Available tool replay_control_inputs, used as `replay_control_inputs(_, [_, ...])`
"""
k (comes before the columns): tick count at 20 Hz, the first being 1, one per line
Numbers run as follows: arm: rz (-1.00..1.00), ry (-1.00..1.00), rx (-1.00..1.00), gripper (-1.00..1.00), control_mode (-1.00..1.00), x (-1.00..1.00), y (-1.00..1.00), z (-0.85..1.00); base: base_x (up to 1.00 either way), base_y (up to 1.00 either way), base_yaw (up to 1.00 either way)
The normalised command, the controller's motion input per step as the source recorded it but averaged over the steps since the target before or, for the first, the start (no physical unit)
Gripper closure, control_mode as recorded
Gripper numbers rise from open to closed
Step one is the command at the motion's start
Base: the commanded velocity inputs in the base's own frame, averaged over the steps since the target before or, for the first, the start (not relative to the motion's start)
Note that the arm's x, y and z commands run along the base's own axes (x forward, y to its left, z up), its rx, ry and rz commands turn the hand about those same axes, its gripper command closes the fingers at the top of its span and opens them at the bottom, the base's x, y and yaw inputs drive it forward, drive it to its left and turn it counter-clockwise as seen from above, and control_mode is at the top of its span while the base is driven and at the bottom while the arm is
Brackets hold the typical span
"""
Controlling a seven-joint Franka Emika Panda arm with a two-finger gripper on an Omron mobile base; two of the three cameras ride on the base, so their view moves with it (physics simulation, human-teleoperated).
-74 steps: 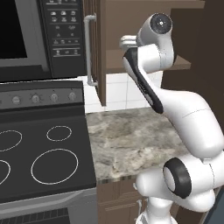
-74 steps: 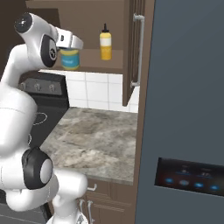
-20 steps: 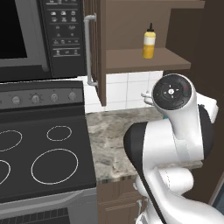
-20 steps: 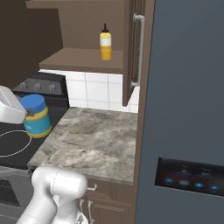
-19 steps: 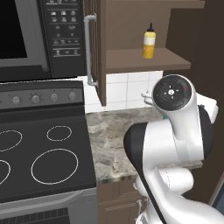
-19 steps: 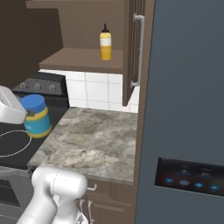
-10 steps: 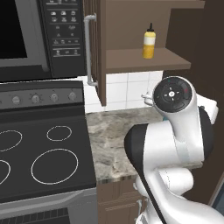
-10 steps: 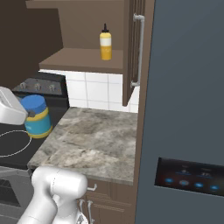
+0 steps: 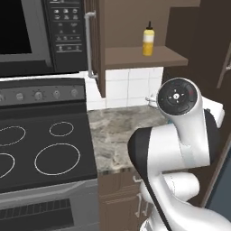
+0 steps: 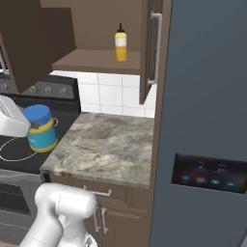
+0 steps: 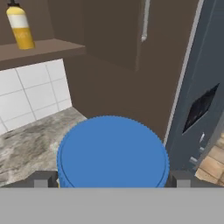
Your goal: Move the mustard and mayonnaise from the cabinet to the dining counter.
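The hand (image 11: 112, 177) pinched the mayonnaise (image 10: 41, 129), one dark tip at each side of its wide blue lid, carried in the air in front of the marble bench (image 10: 108, 147). Farther back, the mustard (image 9: 148, 41) stood upright on the shelf of the open cabinet (image 9: 144, 56). Gripped so wide, the jar might slip or clip the bench edge during a swing.

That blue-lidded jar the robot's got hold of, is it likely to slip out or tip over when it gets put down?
The mayonnaise looks short and squat, so it should probably stand steady once set down. Its round, smooth-looking side could slip or twist, since the gripper holds it from two sides only, jaws spread wide. It seems rigid, unlikely to squash.
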Motion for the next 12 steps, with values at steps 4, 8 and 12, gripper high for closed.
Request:
replay_control_inputs(4, [0.00,0.00,0.00,1.00,1.00,0.00,0.00,0.00,-0.59,0.15,0.07])
replay_control_inputs(8, [0.00,0.00,0.00,1.00,1.00,0.00,0.00,0.00,-0.45,0.04,0.58])
replay_control_inputs(12, [0.00,0.00,0.00,1.00,1.00,0.00,0.00,0.00,-0.23,0.00,0.91])
